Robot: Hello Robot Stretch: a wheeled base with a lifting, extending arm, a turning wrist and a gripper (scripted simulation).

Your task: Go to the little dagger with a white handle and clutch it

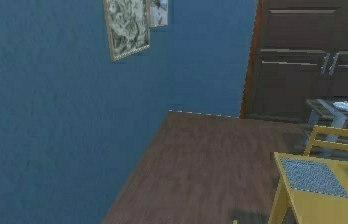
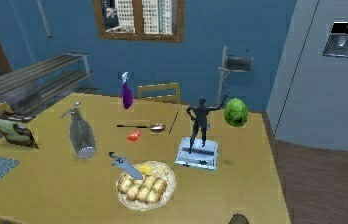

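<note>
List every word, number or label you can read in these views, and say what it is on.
No readable text anywhere.
Framed picture on the blue wall: a pattern, no letters.
Fridge panel: too small to read.
Purple bottle on the table: no label legible.

1. Home kitchen-dining room: yellow tabletop (image 2: pixel 252 170) carrying a basket of bread (image 2: pixel 145 186) and a spoon (image 2: pixel 157 127).
2. Grey fridge (image 2: pixel 327 70), wooden chair (image 2: pixel 158 92), window (image 2: pixel 140 18).
3. Blue wall (image 1: pixel 52 120), wood floor (image 1: pixel 202 160), framed picture (image 1: pixel 127 27), dark cupboard doors (image 1: pixel 307 55).
</note>
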